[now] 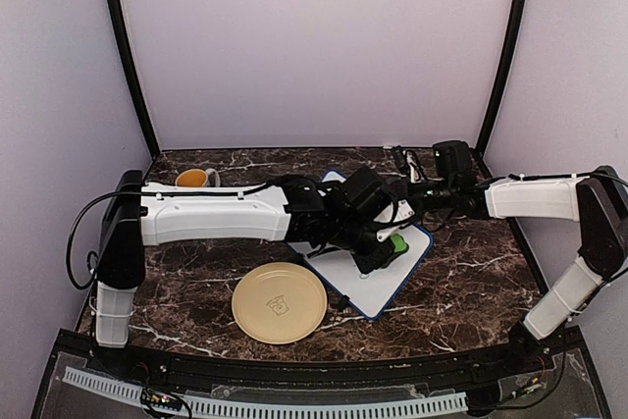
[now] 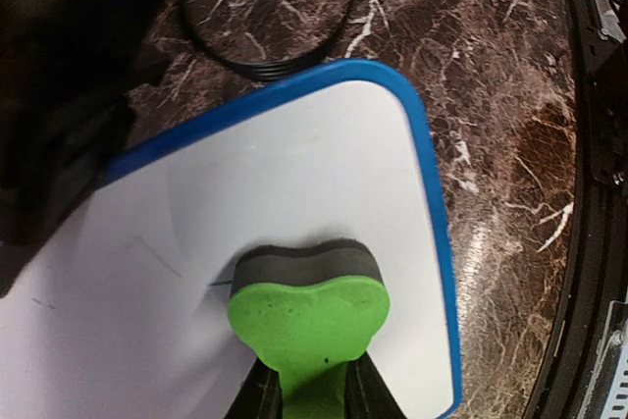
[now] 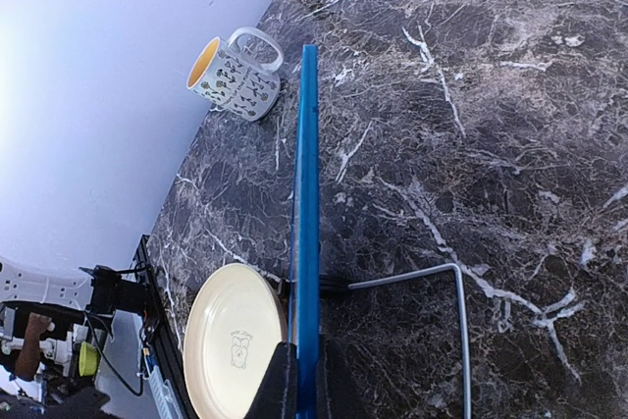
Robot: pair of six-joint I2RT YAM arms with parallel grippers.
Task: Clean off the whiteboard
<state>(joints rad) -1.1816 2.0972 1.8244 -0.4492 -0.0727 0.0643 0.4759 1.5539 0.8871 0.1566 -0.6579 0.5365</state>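
Green foam eraser [image 2: 306, 326] sits on the whiteboard [image 2: 324, 164], dark felt layer toward the surface, pinched tight in the left gripper [image 2: 309, 394]. On the far side, the right gripper [image 3: 299, 385] is clamped on the board's blue frame, apparently steadying it. The board lies angled on the marble table [image 1: 471, 272], just beside the yellow plate [image 1: 280, 303], with the mug [image 1: 196, 178] well apart at the back. And how's the job looking? Most of the white surface reads clean from the left wrist view. Pen marks still show: a thin line left of the eraser, a tiny speck further left. I'd call it unfinished, with pen lines still left to wipe.
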